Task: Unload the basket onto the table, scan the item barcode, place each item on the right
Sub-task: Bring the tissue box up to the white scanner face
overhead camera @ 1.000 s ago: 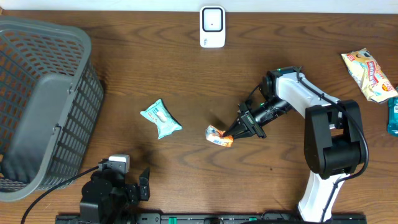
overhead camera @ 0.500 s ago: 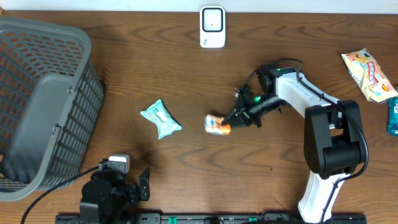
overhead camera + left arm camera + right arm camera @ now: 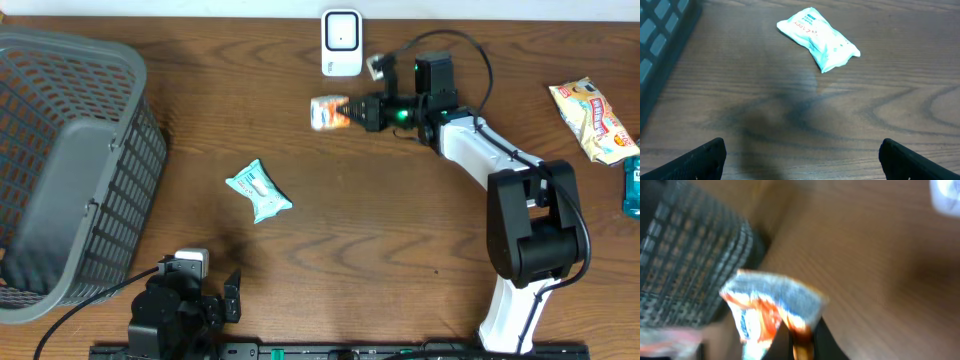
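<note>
My right gripper (image 3: 354,112) is shut on the edge of a small orange-and-white snack packet (image 3: 326,112), which hangs above the table just below and left of the white barcode scanner (image 3: 341,43). The right wrist view is blurred; there the packet (image 3: 765,310) sticks out from between the dark fingers of the gripper (image 3: 800,347), and the scanner (image 3: 946,195) is a pale smear at the top right corner. My left gripper (image 3: 802,160) is open low over the table near the front edge, holding nothing.
A teal packet (image 3: 258,191) (image 3: 818,37) lies mid-table, ahead of the left gripper. A grey mesh basket (image 3: 60,160) stands at the left. A yellow-and-red snack bag (image 3: 595,120) and a blue item (image 3: 631,188) lie at the far right edge.
The right gripper has carried the orange-and-white packet back from over the table's middle to beside the scanner. The left arm has not moved.
</note>
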You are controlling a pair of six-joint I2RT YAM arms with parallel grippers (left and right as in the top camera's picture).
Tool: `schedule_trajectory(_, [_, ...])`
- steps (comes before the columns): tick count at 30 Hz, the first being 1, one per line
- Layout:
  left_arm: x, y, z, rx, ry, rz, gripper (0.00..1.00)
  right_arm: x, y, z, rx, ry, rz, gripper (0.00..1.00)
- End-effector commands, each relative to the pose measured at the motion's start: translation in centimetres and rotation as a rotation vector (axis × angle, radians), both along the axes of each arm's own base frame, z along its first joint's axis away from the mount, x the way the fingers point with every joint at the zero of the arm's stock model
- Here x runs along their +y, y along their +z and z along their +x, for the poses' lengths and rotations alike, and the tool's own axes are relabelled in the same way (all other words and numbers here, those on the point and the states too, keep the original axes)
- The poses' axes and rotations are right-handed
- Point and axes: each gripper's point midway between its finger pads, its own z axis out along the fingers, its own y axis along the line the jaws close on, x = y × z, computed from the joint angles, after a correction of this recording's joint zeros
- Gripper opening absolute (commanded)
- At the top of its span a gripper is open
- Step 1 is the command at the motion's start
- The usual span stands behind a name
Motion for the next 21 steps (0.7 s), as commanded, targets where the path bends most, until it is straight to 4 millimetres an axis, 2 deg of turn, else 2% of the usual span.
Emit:
schedule_trajectory(1, [-0.3, 0.1, -0.1, -0.003, -0.017, -0.004, 0.98, -1.2, 0.7, 4.4, -0.174, -0.209, -0.122, 0.01])
schedule_trajectory(4, [-0.3, 0.1, -0.1, -0.003, -0.017, -0.004, 0.98, -3.5, 1.4, 8.0, -0.340, -0.419, -0.269, 0.01])
schedule_trajectory(7, [-0.3, 0.1, -0.1, -0.003, -0.017, -0.004, 0.98, -4.9, 2.6, 10.0, -0.475, -0.554, -0.368, 0.01])
schedule_trajectory(13, [-0.3, 0.1, -0.1, -0.003, -0.017, -0.004, 0.98, -4.1, 6.0, 11.8, -0.715, -0.613, -0.313, 0.01])
schedule_trajectory(17, [-0.3, 0.1, -0.1, -0.003, -0.017, -0.004, 0.98, -4.2, 6.1, 12.9, -0.781, -0.643, -0.268, 0.01])
schedule_trajectory(21, [-0.3, 0.1, -0.1, -0.003, -0.017, -0.004, 0.98, -3.6, 5.3, 14.9, -0.798, -0.664, -0.226, 0.01])
